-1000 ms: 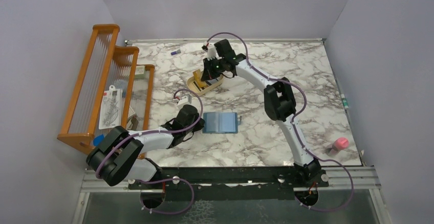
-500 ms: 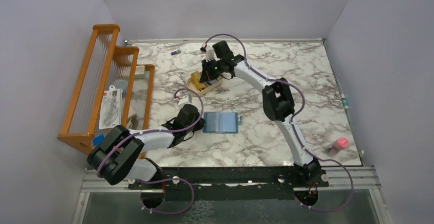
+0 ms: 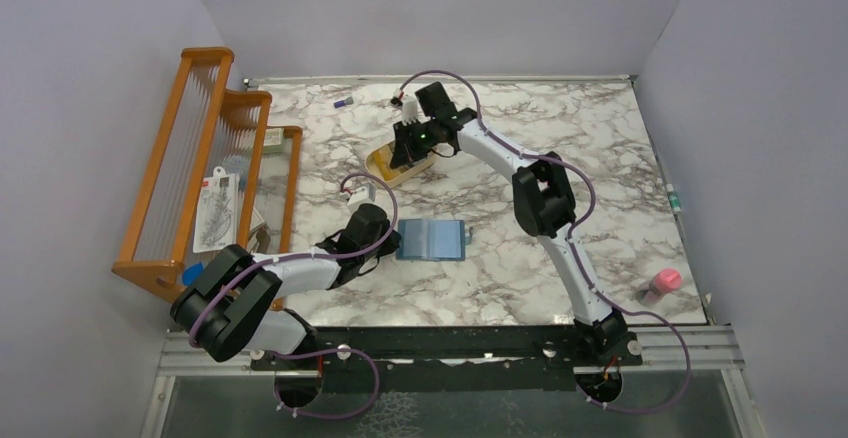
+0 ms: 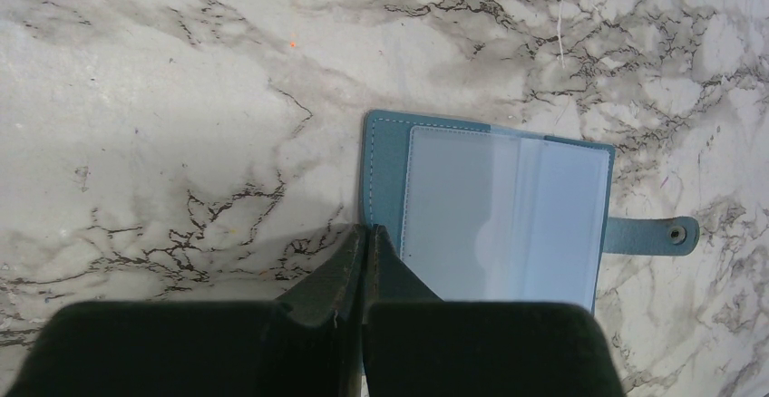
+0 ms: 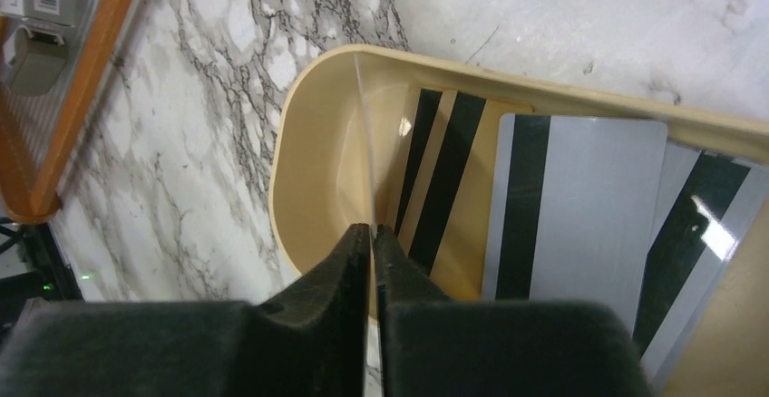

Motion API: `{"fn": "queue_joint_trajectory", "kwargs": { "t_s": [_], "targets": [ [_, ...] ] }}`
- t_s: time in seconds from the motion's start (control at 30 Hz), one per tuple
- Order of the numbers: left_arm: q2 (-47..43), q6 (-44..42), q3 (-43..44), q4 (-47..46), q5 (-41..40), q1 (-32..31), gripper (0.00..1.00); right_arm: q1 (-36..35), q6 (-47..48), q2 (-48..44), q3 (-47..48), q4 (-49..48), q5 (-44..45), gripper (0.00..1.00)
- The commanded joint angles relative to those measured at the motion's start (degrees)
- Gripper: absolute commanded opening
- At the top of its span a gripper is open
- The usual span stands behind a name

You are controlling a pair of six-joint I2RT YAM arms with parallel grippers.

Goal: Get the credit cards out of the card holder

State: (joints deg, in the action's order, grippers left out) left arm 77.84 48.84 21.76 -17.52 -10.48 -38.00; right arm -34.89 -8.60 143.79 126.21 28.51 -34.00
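The teal card holder [image 3: 432, 240] lies open and flat on the marble; its pale blue pocket [image 4: 503, 216] faces up and the snap tab [image 4: 666, 234] points right. My left gripper [image 4: 367, 229] is shut, with its tips touching the holder's left border. My right gripper [image 5: 372, 227] is starting to open around a credit card [image 5: 365, 143], seen edge-on as a thin pale line above the tan oval tray [image 5: 299, 125]. Other cards lie in the tray: a grey one with a dark stripe [image 5: 589, 207] and a tan one with dark stripes [image 5: 444, 170]. In the top view the right gripper [image 3: 404, 154] is over the tray [image 3: 378, 161].
An orange wooden rack [image 3: 200, 158] holding packets stands along the left edge. A pink object [image 3: 666, 280] sits at the near right, a small purple item [image 3: 343, 103] at the far left, and a small green item [image 3: 673, 199] at the right rim.
My right gripper has shifted slightly toward me over the tray with the card in it. The left arm and the card holder have not moved.
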Motion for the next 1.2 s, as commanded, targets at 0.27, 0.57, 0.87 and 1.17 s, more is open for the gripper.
{"fn": "queue_joint_trajectory", "kwargs": {
  "t_s": [0.27, 0.57, 0.87, 1.17],
  "targets": [
    [-0.64, -0.95, 0.08, 1.99, 0.11, -0.26, 0.0, -0.36, 2.79, -3.57, 2.58, 3.15, 2.41, 0.76],
    [-2.48, -1.46, 1.49, 4.55, -0.79, -0.27, 0.0, 1.19, 2.68, -17.63, -6.01, -9.67, 13.86, 0.75],
    [-8.51, -4.63, 8.12, 12.93, -3.45, -0.3, 0.0, 1.2, -5.33, -43.42, -47.08, -31.51, 14.74, 0.72],
    [-6.66, -10.72, 20.0, 20.51, -4.35, -0.38, 0.0, 1.01, -13.5, -56.3, -68.06, -37.87, 8.03, 0.69]
  ]
}}
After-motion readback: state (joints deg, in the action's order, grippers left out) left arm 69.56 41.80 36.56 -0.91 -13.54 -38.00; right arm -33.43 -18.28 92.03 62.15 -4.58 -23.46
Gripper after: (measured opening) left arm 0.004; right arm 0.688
